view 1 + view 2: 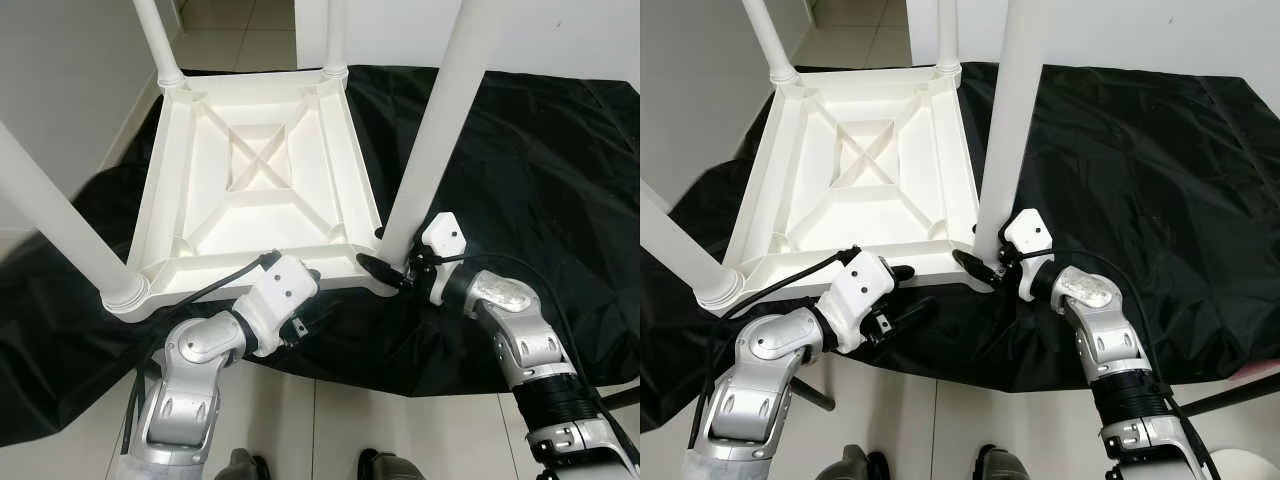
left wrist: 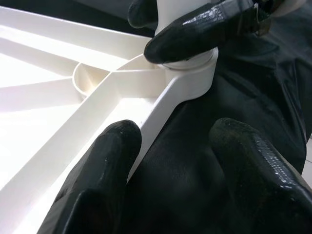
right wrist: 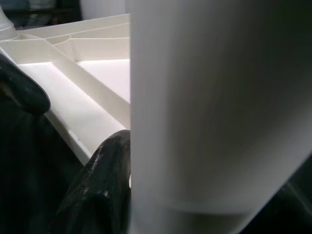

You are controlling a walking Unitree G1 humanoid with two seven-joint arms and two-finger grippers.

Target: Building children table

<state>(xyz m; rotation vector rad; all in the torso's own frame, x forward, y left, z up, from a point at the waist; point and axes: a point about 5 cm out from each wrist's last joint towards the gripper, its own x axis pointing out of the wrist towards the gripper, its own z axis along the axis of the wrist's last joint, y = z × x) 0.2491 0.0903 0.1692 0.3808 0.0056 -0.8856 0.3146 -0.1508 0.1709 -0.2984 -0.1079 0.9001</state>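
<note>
Right pincer [image 1: 392,272] grips smooth round table leg [image 1: 440,120].

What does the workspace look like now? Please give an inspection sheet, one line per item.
Surface: black cloth spread over a table on tiled floor.
Job's things: white table top lies upside down; four white legs stand up from its corners.
Clutter: nothing seen.
Grippers: right tool grips the near right leg at its base; left tool open, straddling the near edge.
Cables: black cable along left arm.
Surroundings: white walls; dark shoes at the bottom.
</note>
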